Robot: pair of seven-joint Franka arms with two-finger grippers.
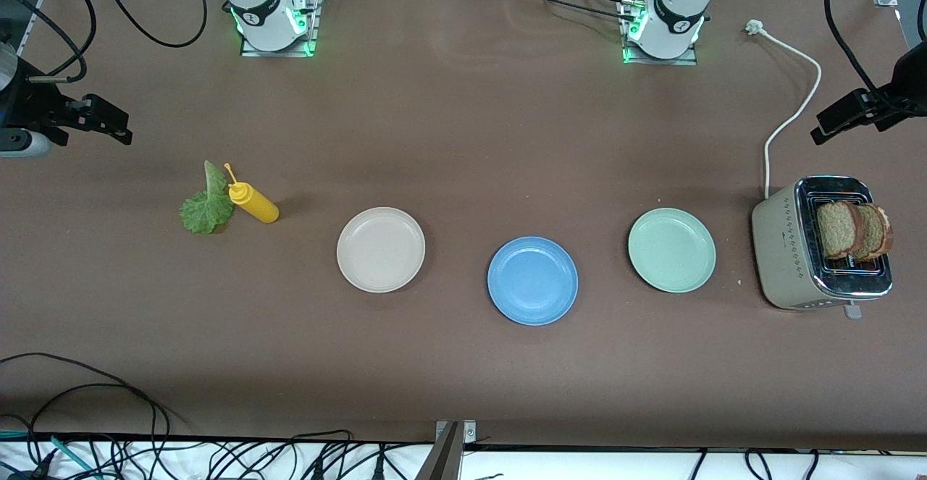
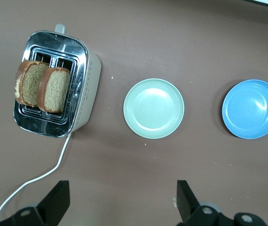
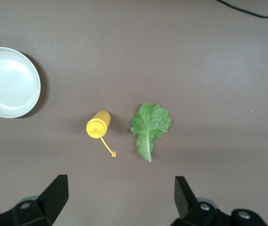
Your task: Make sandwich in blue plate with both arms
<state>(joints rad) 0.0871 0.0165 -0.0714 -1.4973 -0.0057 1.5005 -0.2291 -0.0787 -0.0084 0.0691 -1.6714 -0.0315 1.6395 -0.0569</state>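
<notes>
Both jaws wide, nothing held: left gripper (image 2: 119,202) hovers near bread (image 1: 853,230) in toaster (image 1: 818,248), 3 o'clock of blue plate (image 1: 532,280); right gripper (image 3: 119,200) takes lettuce (image 3: 149,126) at 9.

My left claw (image 2: 122,202): only finger tips show in left wrist view, rest cut by frame edge. Right claw (image 3: 119,200) same. Bread slices (image 1: 853,230): lower halves hidden in toaster (image 1: 786,259) slots. Toaster markings too small to read. Tabletop (image 1: 463,125) cropped at both ends.
</notes>
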